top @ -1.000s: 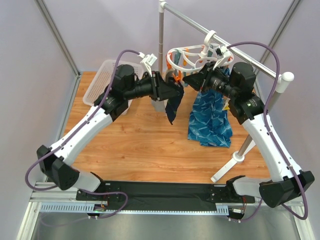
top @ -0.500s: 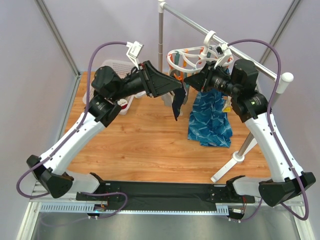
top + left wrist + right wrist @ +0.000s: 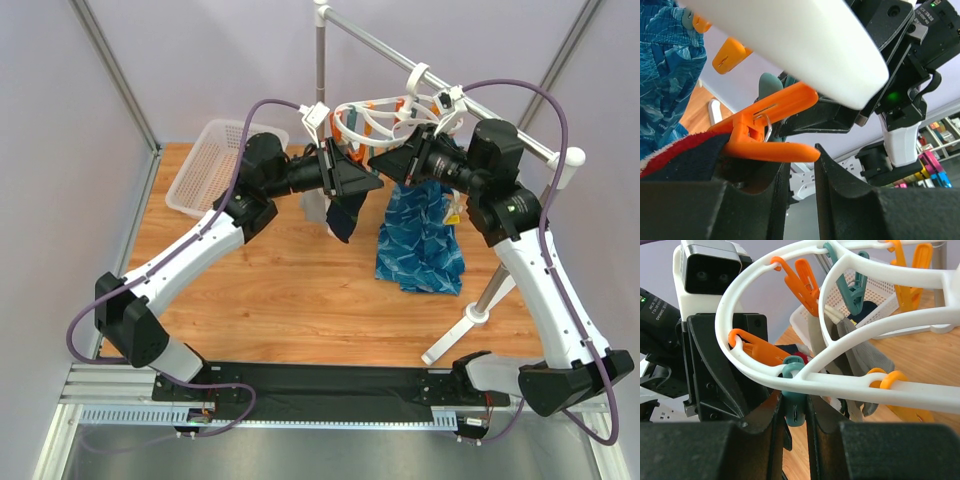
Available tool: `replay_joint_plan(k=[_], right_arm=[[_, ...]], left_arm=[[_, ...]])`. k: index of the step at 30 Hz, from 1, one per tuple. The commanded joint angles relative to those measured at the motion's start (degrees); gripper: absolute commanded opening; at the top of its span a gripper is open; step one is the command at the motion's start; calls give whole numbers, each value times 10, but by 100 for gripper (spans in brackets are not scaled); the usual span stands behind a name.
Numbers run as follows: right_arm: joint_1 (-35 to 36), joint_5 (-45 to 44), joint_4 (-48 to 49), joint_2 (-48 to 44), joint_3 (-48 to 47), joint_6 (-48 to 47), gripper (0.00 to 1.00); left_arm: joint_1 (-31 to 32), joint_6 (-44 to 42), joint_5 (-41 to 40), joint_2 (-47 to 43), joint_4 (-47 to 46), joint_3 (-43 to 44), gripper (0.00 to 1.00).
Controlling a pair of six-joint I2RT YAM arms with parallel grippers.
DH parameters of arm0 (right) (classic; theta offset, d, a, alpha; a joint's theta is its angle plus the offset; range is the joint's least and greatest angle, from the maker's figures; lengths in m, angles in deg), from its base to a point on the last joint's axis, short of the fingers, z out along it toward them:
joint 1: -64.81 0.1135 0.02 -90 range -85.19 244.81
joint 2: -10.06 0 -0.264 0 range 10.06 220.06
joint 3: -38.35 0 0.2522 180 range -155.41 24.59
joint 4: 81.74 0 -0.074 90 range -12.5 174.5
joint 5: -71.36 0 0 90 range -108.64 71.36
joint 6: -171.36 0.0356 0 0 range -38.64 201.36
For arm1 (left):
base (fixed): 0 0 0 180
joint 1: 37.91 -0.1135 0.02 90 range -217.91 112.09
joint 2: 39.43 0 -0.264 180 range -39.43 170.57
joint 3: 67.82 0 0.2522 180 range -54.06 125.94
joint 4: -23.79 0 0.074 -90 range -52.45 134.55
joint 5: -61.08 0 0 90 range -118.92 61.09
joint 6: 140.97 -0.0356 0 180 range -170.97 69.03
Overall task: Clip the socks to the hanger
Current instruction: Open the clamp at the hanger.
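Observation:
The white round hanger [image 3: 372, 112] hangs from the rail. In the left wrist view an orange peg [image 3: 771, 134] bites the edge of a dark navy sock [image 3: 684, 161] with red trim, its handles spread. That sock [image 3: 343, 215] dangles below the hanger's left rim. My left gripper [image 3: 801, 160] [image 3: 366, 181] sits just under the peg, open by a narrow gap with nothing in it; the peg's lower handle tip rests at the gap's top. My right gripper [image 3: 794, 400] [image 3: 386, 160] is shut on a teal peg [image 3: 796, 407] hanging from the hanger's ring [image 3: 850, 382].
A large blue patterned cloth [image 3: 420, 235] hangs from the hanger's right side. Grey socks [image 3: 862, 352] hang from another teal peg [image 3: 854, 290]. The grey rail stand [image 3: 452, 92] crosses behind. A white basket [image 3: 213, 165] sits at the back left.
My left arm swung up and back toward the hanger's left rim. Its jaws widened, then narrowed. The right arm has barely moved.

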Motion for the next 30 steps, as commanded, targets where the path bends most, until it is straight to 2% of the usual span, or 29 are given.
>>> replay_joint_plan(k=[1, 7, 13, 16, 21, 22, 30], right_arm=[[2, 28, 16, -28, -24, 21, 4], [2, 25, 19, -25, -20, 27, 4], [2, 38, 27, -24, -18, 31, 3], [2, 41, 25, -26, -14, 29, 3], [2, 41, 39, -28, -5, 37, 2], [2, 41, 44, -28, -5, 39, 1], [2, 38, 51, -27, 1, 43, 0]], left_arm=[[-2, -34, -15, -20, 21, 22, 32], [-4, -46, -14, -20, 59, 27, 33], [-16, -24, -7, -17, 25, 11, 53], [-21, -14, -6, -13, 12, 17, 57], [-22, 13, 6, 12, 1, 41, 54], [-21, 46, 22, 25, -39, 34, 49], [-21, 119, 38, 45, -139, 19, 38]])
